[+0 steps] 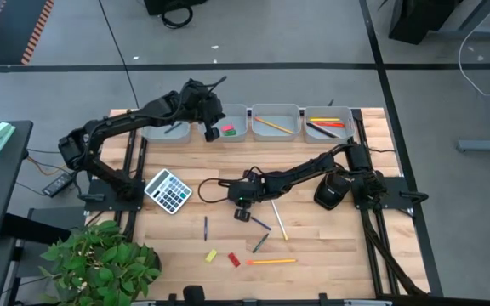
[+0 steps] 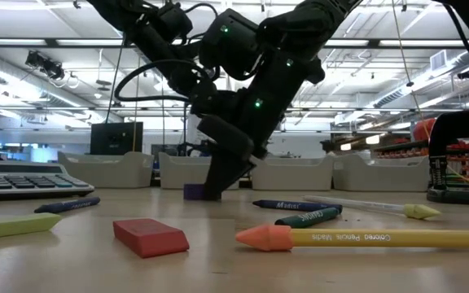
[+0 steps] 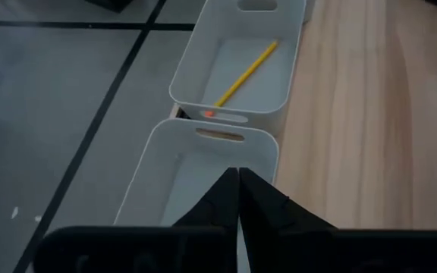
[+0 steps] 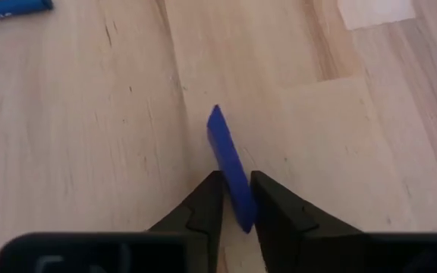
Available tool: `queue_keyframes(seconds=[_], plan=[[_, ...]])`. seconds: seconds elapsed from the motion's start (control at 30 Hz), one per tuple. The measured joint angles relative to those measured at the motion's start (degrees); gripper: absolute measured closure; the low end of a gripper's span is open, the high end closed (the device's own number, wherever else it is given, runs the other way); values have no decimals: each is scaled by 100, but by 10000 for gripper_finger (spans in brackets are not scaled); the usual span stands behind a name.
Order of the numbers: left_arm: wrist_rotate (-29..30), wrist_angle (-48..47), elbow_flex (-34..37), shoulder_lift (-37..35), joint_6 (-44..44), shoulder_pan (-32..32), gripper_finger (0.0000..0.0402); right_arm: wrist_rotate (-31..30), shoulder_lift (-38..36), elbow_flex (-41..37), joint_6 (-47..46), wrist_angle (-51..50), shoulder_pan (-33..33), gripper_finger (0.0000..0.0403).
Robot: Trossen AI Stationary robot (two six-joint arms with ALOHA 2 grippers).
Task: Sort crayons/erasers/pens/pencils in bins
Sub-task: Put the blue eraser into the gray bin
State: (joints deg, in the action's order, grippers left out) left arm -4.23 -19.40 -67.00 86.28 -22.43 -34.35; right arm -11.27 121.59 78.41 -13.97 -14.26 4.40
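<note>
Right gripper (image 4: 234, 208) is down at the table (image 1: 330, 246) mid-board, its two fingers closing on a small blue block (image 4: 229, 171), an eraser by its stubby shape. The block stands on edge between the fingers, its long axis running straight out ahead of them, so the jaws meet its flat faces. It looks pinched but sits on the wood; I judge the lift has not begun.

Left gripper (image 1: 210, 130) hangs over the far row of bins (image 1: 276, 121), above the second bin from the left (image 1: 230, 124), where a red and a green eraser (image 1: 227, 131) lie. Its fingers are pressed together with nothing between them.

That eraser bin lies far and slightly left of the right gripper, so I expect the carry to run straight toward the far edge, and the left arm sits right over the drop spot. I'd want it clear first.

Around the pick:
- dark crayons (image 1: 260, 223) and a pale pencil (image 1: 278, 220) just right and near of the gripper
- blue crayon (image 1: 206, 227) to the left
- calculator (image 1: 168, 190) farther left
- yellow eraser (image 1: 212, 255), red eraser (image 1: 234, 260) and an orange-tipped pencil (image 1: 270, 261) at the near edge

None touches the block. A straight rise should clear all.
</note>
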Motion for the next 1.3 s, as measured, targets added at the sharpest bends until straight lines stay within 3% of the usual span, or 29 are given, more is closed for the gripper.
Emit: queue_keyframes(seconds=[0.17, 0.3, 0.47, 0.73, 0.93, 1.3], plan=[[69, -17, 0, 0, -140, -62, 376, -58, -5, 0, 209, -11, 0, 359], [492, 12, 0, 0, -69, -175, 382, -199, -5, -2, 320, -24, 2, 362], [551, 188, 0, 0, 105, -265, 391, -629, -179, -20, 768, -221, -143, 364], [565, 558, 0, 0, 227, -262, 382, -691, -986, -17, 1638, -232, -1138, 364], [570, 898, 0, -7, 115, -220, 395, -686, -1256, -2, 2495, 365, -2023, 365], [558, 1210, 0, -13, 83, -786, 389, 544, -1077, -1, 2771, 1103, -3029, 365]])
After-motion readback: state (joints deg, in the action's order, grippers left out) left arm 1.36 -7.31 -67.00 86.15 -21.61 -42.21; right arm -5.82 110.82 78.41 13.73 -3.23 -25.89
